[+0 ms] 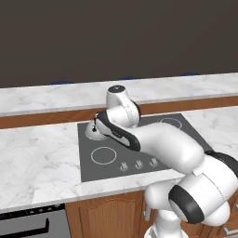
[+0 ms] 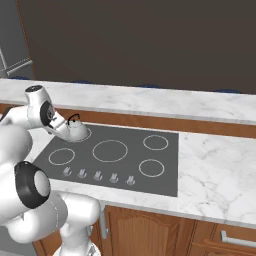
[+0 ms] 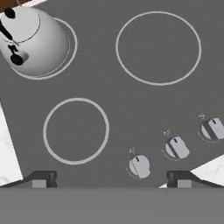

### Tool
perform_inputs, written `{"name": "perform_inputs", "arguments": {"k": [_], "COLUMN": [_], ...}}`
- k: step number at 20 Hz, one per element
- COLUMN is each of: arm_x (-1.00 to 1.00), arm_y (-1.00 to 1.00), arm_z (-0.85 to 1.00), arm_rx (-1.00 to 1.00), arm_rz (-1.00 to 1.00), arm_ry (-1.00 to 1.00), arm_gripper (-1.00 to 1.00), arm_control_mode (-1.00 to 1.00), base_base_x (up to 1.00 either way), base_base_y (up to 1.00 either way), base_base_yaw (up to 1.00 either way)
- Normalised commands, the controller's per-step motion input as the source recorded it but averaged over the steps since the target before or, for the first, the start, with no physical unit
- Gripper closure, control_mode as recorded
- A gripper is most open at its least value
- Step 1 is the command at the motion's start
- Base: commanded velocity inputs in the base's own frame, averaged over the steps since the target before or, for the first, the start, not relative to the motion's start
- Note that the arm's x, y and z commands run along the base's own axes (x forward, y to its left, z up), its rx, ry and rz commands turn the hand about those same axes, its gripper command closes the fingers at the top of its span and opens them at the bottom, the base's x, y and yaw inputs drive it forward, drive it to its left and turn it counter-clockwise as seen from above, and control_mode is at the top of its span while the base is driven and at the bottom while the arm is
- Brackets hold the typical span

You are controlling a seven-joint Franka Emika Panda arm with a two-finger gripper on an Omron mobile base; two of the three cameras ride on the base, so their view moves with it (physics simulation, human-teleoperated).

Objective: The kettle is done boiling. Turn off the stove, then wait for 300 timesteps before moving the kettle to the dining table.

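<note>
At the far left of your right base view, the white arm [image 2: 35, 107] bends over the back left corner of the stove [image 2: 125, 165], and just beside it the kettle [image 2: 76, 129] sits upright on the rear left burner ring [image 2: 80, 134]. In the hand view you have that same kettle at the upper left, resting inside its white ring, black handle and lid knob on top, well apart from the jaws. Below it lies an empty burner ring [image 3: 76, 131], and to the right of the kettle a larger ring [image 3: 158, 47].

Your gripper [image 3: 111, 179] hangs above the front edge of the stove with its jaws spread wide and nothing between them; the two dark fingertips [image 3: 41, 178] stand far apart at the bottom of the hand view. Between and beyond them you see three grey knobs [image 3: 139, 166], stepping up toward the right.

Moving right in the right base view, the row of knobs runs along the stove's front edge, and white marble table [image 2: 215, 170] continues to the right. Behind the stove, past a brown wooden band, the dining table [image 2: 150, 100] stretches across.
</note>
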Motion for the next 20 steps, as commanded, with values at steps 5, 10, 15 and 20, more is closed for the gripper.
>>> {"name": "perform_inputs", "arguments": {"k": [5, 10, 15, 20], "arm_x": [0.45, 0.46, 0.45, 0.47], "arm_y": [0.23, 0.21, 0.26, 0.23], "arm_z": [0.14, 0.04, 0.0, -0.05], "arm_rx": [0.0, 0.0, 0.0, -0.03], "arm_rz": [0.11, 0.11, 0.09, 0.05], "arm_ry": [-0.03, -0.01, 0.0, 0.0], "arm_gripper": [-1.0, -1.0, -1.0, -1.0], "arm_control_mode": [-1.0, -1.0, -1.0, -1.0], "base_base_x": [0.0, 0.0, 0.0, 0.0], "base_base_y": [0.0, 0.0, 0.0, 0.0], "base_base_yaw": [0.0, 0.0, 0.0, 0.0]}}
